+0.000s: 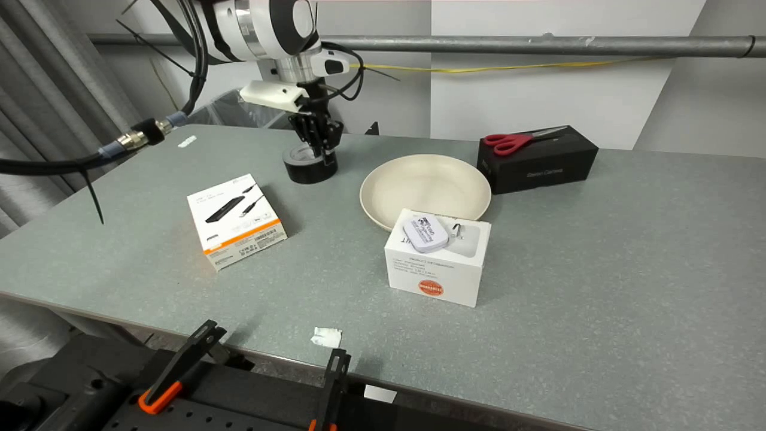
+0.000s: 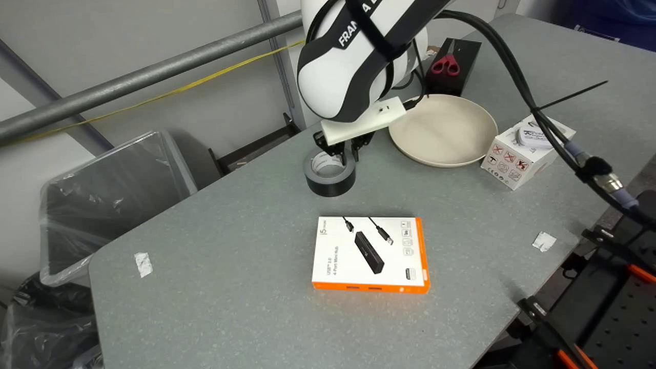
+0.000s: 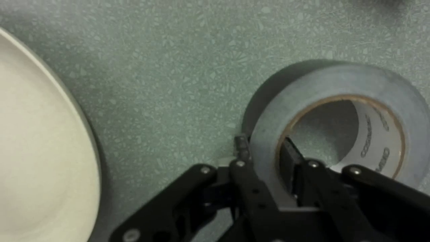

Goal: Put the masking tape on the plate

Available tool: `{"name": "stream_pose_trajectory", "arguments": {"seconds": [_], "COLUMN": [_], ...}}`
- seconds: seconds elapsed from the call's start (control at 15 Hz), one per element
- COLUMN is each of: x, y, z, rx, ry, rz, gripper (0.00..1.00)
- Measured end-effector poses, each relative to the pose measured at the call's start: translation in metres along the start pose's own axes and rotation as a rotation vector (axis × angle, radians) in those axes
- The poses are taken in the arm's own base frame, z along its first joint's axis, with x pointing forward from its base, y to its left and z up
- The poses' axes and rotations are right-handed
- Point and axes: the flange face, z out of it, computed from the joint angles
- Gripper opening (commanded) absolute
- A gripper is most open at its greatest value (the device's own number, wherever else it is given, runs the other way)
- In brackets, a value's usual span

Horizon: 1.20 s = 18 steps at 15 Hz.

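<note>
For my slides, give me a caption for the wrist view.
Gripper straddling one side of the masking tape, the plate partly visible at left.

An even, fairly bright light lies over the table [image 1: 628, 287] in both exterior views and turns parts of the wall [image 1: 556, 102] almost blank white. In an exterior view a soft-edged shadow falls to the right of the orange-striped box [image 1: 237, 221], and the finest print on the white carton [image 1: 435, 266] blurs past reading. The wrist view is dimmer and softer, with shade along the rim of the plate [image 3: 40, 144], a dark patch inside the masking tape [image 3: 376, 127], and the black jaws out of focus at the bottom, small glints on their screws [image 3: 205, 169].
</note>
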Motion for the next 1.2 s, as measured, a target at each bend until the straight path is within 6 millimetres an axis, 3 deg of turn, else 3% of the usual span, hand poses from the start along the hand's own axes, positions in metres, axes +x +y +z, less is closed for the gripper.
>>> {"name": "stream_pose_trajectory", "arguments": {"seconds": [0.33,0.6,0.87,1.0,1.2], "x": [0.004,0.013,0.018,0.018,0.018], "y": [0.004,0.029,0.093,0.13,0.183], "z": [-0.007,-0.047,-0.094,-0.1,-0.091], "rx": [0.012,0.023,0.028,0.021,0.002], "ry": [-0.028,-0.011,0.03,0.029,0.009], "rz": [0.037,0.072,0.154,0.206,0.289], "gripper": [0.06,0.06,0.06,0.06,0.06]}}
